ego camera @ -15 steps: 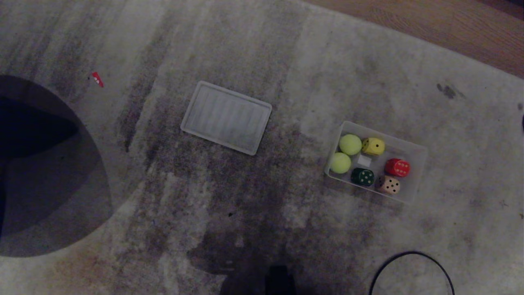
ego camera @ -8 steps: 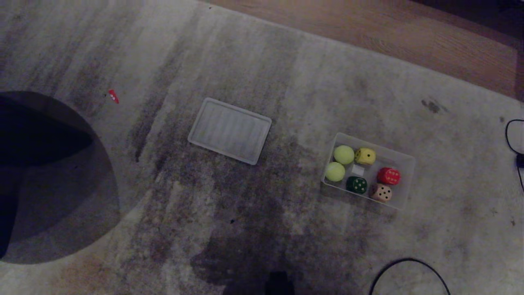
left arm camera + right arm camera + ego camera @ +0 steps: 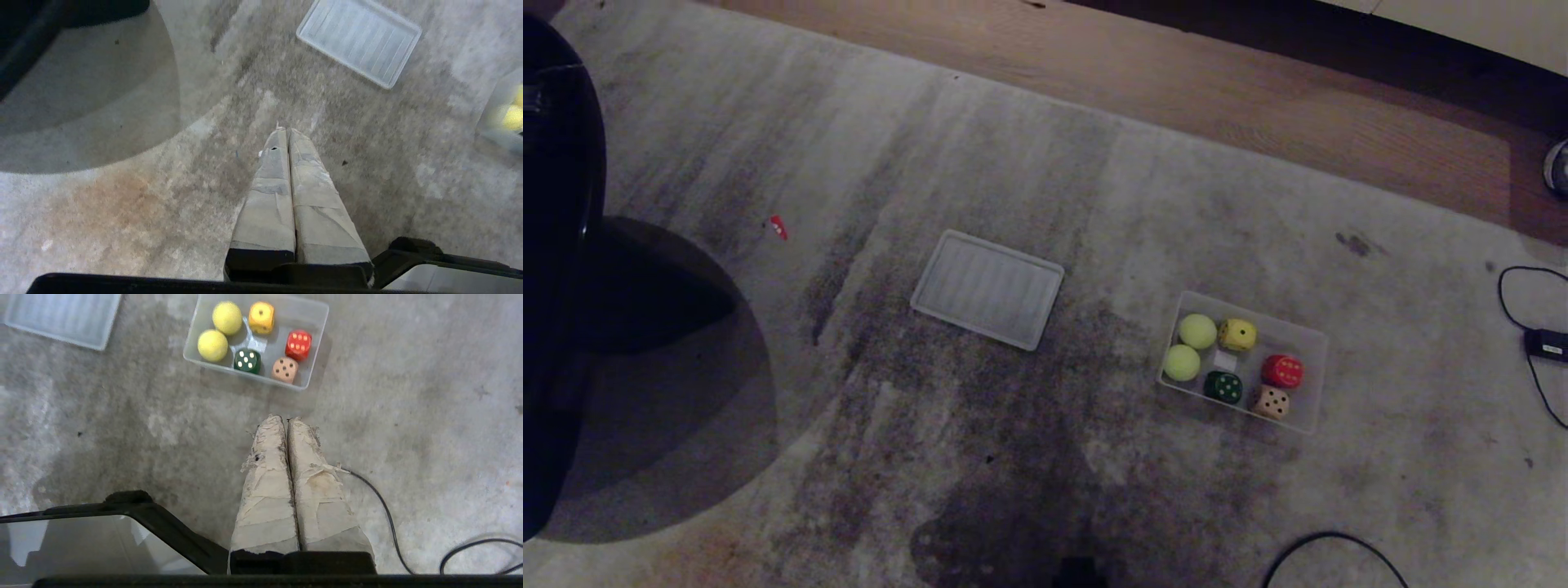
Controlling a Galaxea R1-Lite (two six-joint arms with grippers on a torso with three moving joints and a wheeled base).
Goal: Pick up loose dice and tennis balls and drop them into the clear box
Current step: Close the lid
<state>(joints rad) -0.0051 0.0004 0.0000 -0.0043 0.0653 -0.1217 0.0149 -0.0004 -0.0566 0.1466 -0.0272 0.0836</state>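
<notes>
The clear box (image 3: 1311, 347) stands on the grey carpet at the right of the head view. Inside it lie two tennis balls (image 3: 1197, 331) (image 3: 1181, 363) and the dice: yellow (image 3: 1237, 334), dark green (image 3: 1223, 386), red (image 3: 1282, 371) and tan (image 3: 1270, 402). The right wrist view shows the same box (image 3: 316, 312) with all of them in it. My right gripper (image 3: 285, 419) hangs shut and empty over bare carpet, short of the box. Over the carpet further left, my left gripper (image 3: 286, 130) is shut and empty too. Neither arm shows in the head view.
The flat ribbed lid (image 3: 987, 288) lies on the carpet left of the box. A dark round piece of furniture (image 3: 556, 245) fills the left edge. Black cables (image 3: 1531, 327) (image 3: 1331, 551) trail at the right. Wooden floor (image 3: 1258, 90) runs beyond the carpet.
The whole head view has shifted: the camera has risen and tilted, so box and lid look smaller and lower and more wooden floor shows. The things themselves lie as before.
</notes>
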